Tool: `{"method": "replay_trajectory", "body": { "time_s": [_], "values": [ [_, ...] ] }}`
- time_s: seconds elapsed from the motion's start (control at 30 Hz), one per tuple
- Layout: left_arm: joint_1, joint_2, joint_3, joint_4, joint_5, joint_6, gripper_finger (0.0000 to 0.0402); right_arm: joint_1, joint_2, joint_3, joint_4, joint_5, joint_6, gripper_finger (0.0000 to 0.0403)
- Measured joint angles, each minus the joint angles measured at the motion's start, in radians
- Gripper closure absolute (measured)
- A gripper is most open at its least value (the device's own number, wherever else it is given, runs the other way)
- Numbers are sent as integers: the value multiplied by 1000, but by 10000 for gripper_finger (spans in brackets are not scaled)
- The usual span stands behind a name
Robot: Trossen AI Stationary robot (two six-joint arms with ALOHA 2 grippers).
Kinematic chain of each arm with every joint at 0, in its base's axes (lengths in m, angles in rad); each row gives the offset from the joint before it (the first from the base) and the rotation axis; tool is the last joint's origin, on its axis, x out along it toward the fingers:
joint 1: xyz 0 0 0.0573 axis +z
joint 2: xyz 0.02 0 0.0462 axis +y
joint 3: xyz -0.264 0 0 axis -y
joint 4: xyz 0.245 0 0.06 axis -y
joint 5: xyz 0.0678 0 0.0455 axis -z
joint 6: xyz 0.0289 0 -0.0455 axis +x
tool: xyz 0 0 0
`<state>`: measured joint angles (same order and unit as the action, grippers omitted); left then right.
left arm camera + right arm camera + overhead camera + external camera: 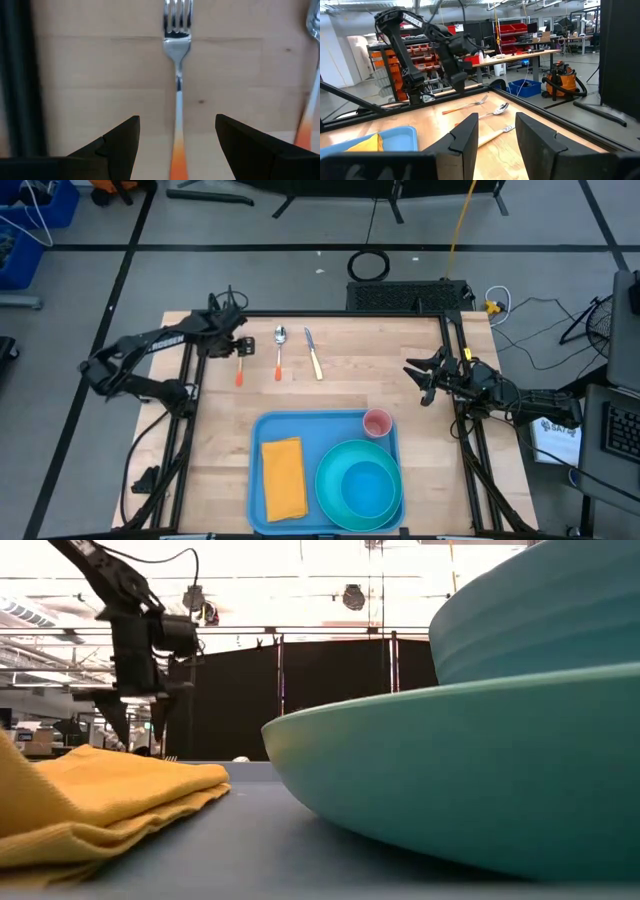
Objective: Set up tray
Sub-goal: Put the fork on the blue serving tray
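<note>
A light-blue tray [325,425] lies at the table's near middle. It carries a folded yellow-orange napkin [283,477], a teal plate with a teal bowl [360,485] and a pink cup [377,423]. A fork [177,75] with an orange handle, a spoon [279,350] and a knife [313,353] lie side by side on the wood beyond the tray. My left gripper [177,137] hangs open over the fork [240,370], one finger on either side of its handle and pointing down. My right gripper [425,377] waits open by the table's right edge.
In the low view the napkin [100,800] and the plate [450,780] fill the foreground on the tray floor [230,860]. The spoon [312,75] lies close beside the fork. Black frame rails run along the table's left, right and far edges. Bare wood lies between cutlery and tray.
</note>
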<state>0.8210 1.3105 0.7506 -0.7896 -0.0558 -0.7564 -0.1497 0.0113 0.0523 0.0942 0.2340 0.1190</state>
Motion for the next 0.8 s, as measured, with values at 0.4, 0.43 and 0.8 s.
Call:
{"method": "replay_trajectory", "body": {
  "time_s": [0.4, 0.43, 0.8],
  "values": [
    [15, 179, 1, 76, 48, 38, 140, 0, 0, 0, -1, 0, 0, 280],
    [15, 191, 1, 83, 48, 37, 140, 0, 0, 0, -1, 0, 0, 280],
    [12, 236, 3, 108, 15, -2, 169, 0, 0, 0, -1, 0, 0, 280]
  ]
}}
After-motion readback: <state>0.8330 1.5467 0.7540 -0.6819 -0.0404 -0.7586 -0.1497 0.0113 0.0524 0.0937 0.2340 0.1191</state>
